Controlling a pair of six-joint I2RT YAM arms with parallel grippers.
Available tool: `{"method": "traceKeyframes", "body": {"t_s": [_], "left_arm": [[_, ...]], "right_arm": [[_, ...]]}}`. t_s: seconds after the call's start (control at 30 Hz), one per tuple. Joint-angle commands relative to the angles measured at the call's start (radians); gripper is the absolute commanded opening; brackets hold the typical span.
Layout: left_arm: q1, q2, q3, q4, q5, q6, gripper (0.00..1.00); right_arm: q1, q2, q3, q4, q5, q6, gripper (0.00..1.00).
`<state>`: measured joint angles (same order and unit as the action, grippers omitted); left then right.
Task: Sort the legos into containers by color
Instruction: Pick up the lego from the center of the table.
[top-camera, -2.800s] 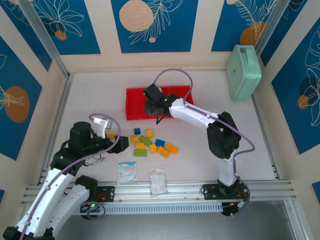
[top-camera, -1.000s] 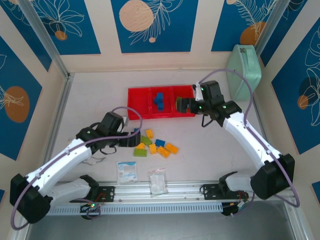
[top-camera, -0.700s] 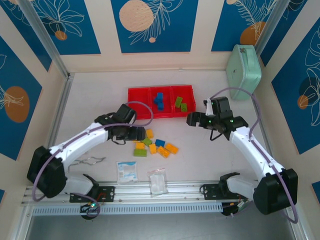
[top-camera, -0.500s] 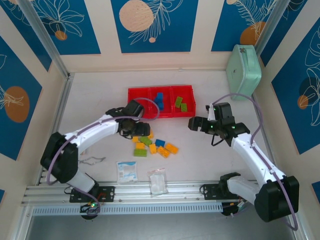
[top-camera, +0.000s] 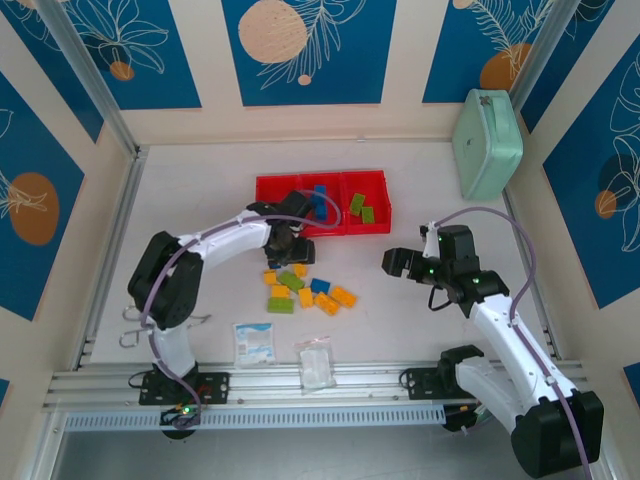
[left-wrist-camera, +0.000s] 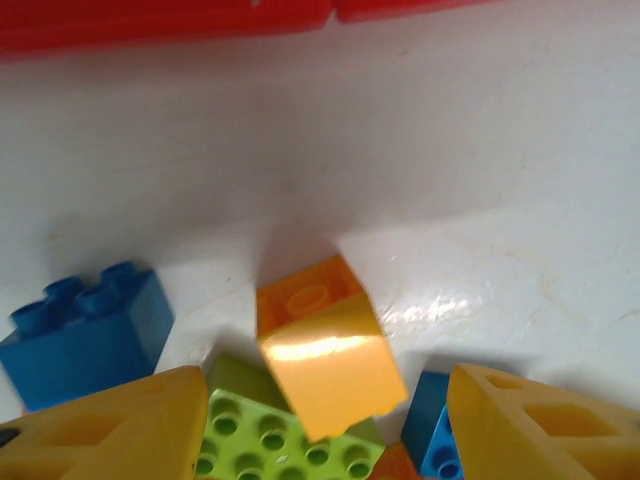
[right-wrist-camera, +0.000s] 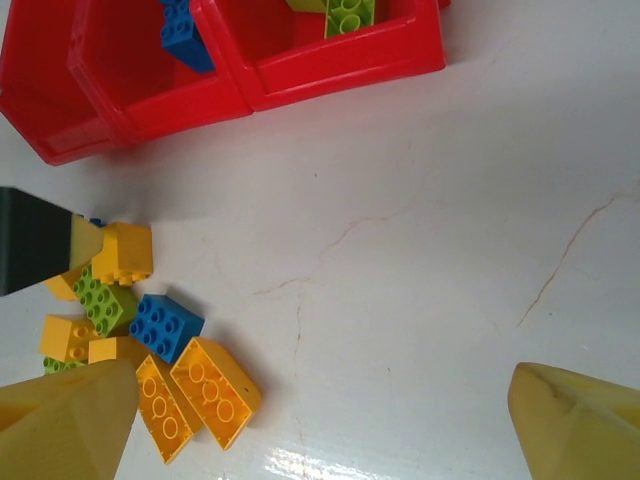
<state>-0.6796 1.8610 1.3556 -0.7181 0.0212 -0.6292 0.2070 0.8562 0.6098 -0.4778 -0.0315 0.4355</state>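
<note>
Legos (top-camera: 305, 290) heaped mid-table, just near of red containers (right-wrist-camera: 340, 70) holding sorted blue and green; left gripper (top-camera: 284, 243) low over heap to take yellow brick (left-wrist-camera: 320, 350); jaws half open astride it, gaps both sides; right gripper (top-camera: 392, 262) waits toward right edge, jaws wide, empty.

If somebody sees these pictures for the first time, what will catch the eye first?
Probably the red tray at the far middle of the table, with blue bricks and green bricks already in two compartments. Next, the bright pile of legos just in front of it, where the left gripper hangs open around a yellow brick.
</note>
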Motion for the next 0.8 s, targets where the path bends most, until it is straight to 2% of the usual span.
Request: {"method": "traceKeyframes", "body": {"t_s": [0.0, 0.3, 0.6, 0.77], "left_arm": [[-0.017, 0.043, 0.049, -0.057, -0.006, -0.016, 0.63], [-0.016, 0.091, 0.06, -0.086, -0.021, -0.014, 0.61], [-0.016, 0.131, 0.074, -0.038, 0.017, 0.004, 0.57], [-0.015, 0.175, 0.116, -0.054, 0.022, 0.023, 0.48]], "right_arm": [[-0.008, -0.015, -0.013, 0.007, -0.025, 0.003, 0.95], [-0.009, -0.016, -0.027, 0.007, -0.018, 0.008, 0.95], [-0.013, -0.022, -0.026, 0.003, -0.011, 0.012, 0.95], [-0.013, -0.024, -0.03, 0.003, -0.011, 0.017, 0.95]]}}
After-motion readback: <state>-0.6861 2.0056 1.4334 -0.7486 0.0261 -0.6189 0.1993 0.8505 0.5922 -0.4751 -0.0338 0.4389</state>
